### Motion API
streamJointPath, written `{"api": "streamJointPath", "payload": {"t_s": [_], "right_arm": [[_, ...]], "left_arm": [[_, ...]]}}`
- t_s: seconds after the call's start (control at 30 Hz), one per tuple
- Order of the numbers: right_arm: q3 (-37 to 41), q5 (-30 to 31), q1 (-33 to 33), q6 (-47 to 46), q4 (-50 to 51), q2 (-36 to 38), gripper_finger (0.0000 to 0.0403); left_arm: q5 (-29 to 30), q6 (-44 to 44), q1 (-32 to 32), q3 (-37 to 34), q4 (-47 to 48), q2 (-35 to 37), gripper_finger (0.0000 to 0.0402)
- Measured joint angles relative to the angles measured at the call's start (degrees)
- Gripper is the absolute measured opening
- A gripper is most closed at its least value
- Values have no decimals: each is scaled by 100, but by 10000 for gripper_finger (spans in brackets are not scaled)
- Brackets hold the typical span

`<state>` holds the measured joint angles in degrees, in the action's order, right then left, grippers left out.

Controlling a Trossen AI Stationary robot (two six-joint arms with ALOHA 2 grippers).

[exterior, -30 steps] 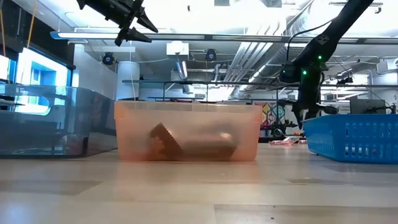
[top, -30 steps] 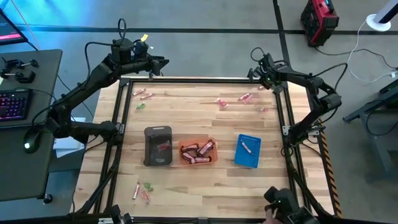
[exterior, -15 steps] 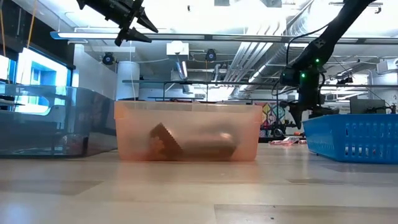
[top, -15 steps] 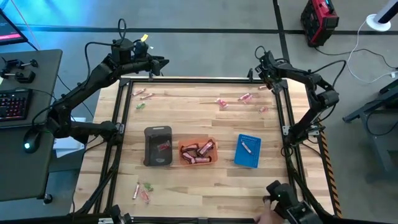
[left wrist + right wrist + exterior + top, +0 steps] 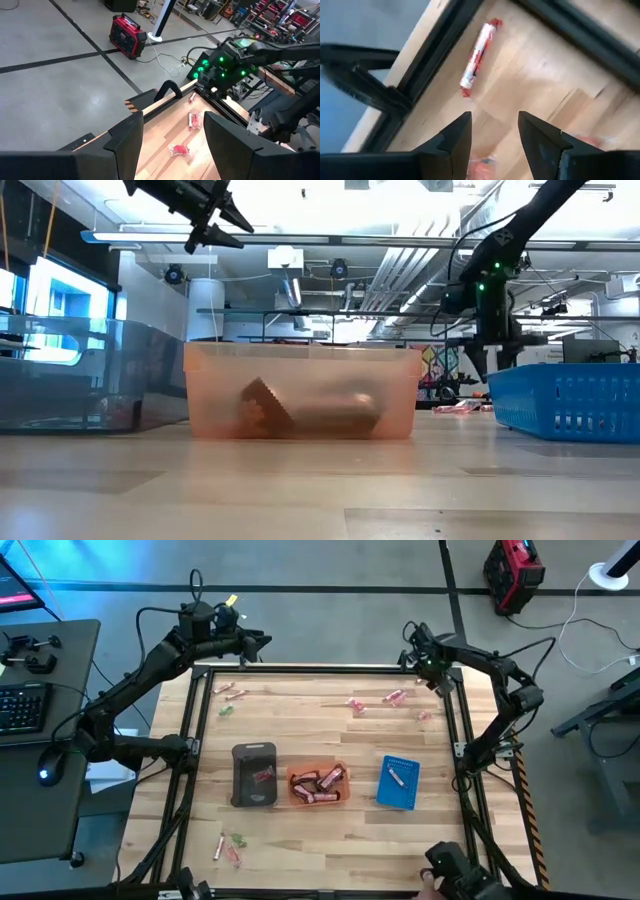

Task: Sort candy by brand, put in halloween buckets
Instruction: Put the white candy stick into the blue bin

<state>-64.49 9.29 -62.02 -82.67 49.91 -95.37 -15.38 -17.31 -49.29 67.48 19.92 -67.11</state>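
The right gripper (image 5: 492, 131) is hovering with fingers spread, holding nothing, a candy (image 5: 476, 55) lying just ahead; the left gripper (image 5: 172, 132) is waiting, also spread.

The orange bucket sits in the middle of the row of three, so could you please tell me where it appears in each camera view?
High view: orange bucket near the table's middle, between the dark bucket and the blue bucket.
Low view: orange bucket fills the centre, blue bucket at the right edge.
Left wrist view: not in it.
Right wrist view: not in it.
Shared landmark: the blue bucket beside it.
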Motion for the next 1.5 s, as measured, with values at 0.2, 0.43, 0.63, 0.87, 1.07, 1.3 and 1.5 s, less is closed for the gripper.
{"api": "streamJointPath", "payload": {"t_s": [0.2,0.43,0.63,0.87,1.07,1.3,1.5], "right_arm": [[456,180,17,-841,-1014,0,154],[912,281,20,-1429,-1166,0,154],[1005,438,15,-1503,-1663,-2,154],[935,482,-156,-1618,-1679,-172,153],[704,521,-142,-1778,-1450,-429,153],[415,573,-142,-2007,-1177,-752,153],[409,621,-142,-2146,-1211,-780,153]], "left_arm": [[-2,11,-191,0,36,0,200],[-13,353,-452,0,429,0,200],[-13,444,-594,0,495,0,200],[-13,449,-622,0,481,0,200],[-13,449,-620,0,503,0,200],[-11,449,-620,0,535,0,200],[-11,449,-620,0,581,0,200]]}}
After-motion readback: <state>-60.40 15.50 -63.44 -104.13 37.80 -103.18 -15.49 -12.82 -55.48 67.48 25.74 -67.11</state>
